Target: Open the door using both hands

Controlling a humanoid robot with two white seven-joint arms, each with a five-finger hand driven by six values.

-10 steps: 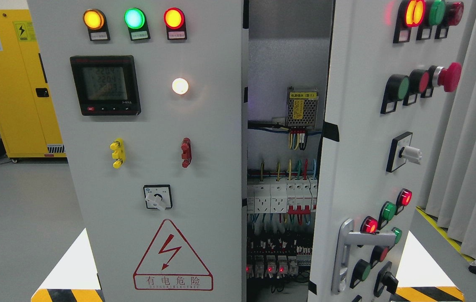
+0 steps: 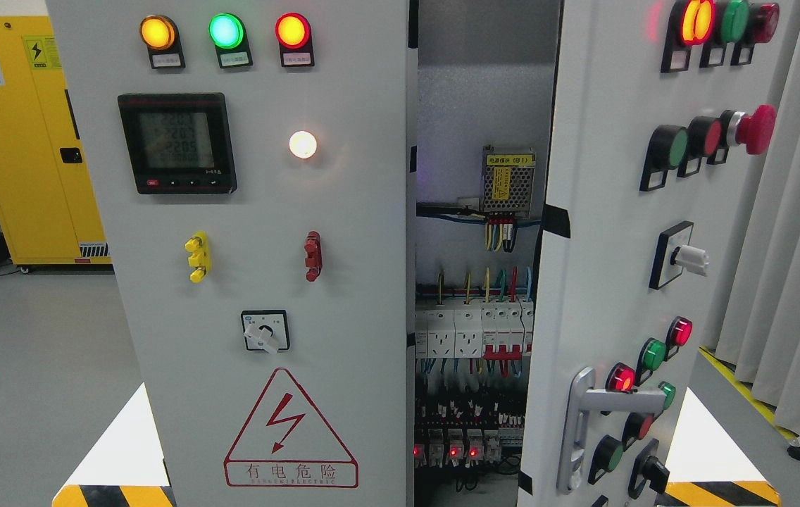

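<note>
Well, no fingers in sight; I'd hook the handle [image 2: 578, 422], swinging the door [image 2: 604, 282] wide slowly.

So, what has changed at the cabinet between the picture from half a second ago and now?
Nothing has visibly moved. The right door stands ajar as before, with the same gap showing the wiring inside, and its handle is untouched. The left door is in the same place. Only the digits on the meter display look different. No robot hand is in view in either picture.
</note>
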